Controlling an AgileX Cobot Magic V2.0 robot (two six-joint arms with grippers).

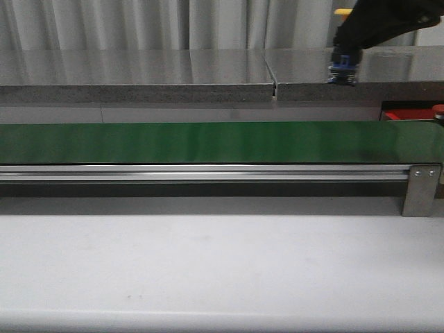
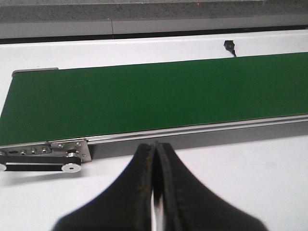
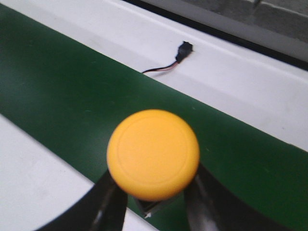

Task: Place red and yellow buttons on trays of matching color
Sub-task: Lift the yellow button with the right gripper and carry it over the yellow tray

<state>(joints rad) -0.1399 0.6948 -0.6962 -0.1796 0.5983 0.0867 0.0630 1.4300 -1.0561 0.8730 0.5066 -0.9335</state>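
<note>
Yellow and round, a smooth flat button [image 3: 153, 154] sits pinched in my right claw [image 3: 154, 204], up over the long green belt [image 3: 72, 101] — only the right wrist view shows it well. My left claw [image 2: 156, 192] is pressed closed on nothing, above the white table [image 2: 231, 183]. From the front, a bit of red tray [image 1: 406, 114] peeks out behind the belt's right end.

The belt [image 1: 208, 142] runs left to right across the table [image 1: 208, 270]. Behind its right end lies what may be the tray [image 1: 409, 114], mostly hidden. Above the belt the right gripper [image 3: 154, 204] holds a button [image 3: 153, 154]. A connector [image 3: 184, 49] lies beyond the belt.
</note>
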